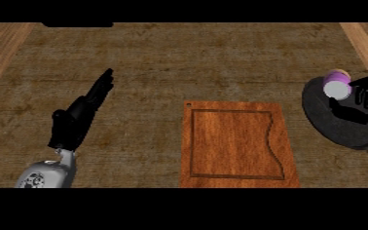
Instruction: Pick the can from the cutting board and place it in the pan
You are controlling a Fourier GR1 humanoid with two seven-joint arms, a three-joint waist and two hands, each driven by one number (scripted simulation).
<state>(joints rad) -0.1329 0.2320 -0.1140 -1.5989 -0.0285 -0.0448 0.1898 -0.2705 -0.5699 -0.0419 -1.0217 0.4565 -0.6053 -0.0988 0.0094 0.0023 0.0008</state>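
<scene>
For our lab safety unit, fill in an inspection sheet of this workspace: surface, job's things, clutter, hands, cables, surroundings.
Surface: brown counter, wooden strips at both sides.
Job's things: cutting board bare; purple can at the dark pan, right edge.
Clutter: nothing seen.
Hands: left hand open, fingers straight, over the counter left of the board; right hand dark beside the can, fingers hard to make out.
Cables: nothing seen.
Surroundings: dark shape at the far edge, unclear.

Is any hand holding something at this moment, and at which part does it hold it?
The left hand holds nothing; its fingers are straight. The purple can is over the pan, but whether the right hand grips it cannot be told.
</scene>
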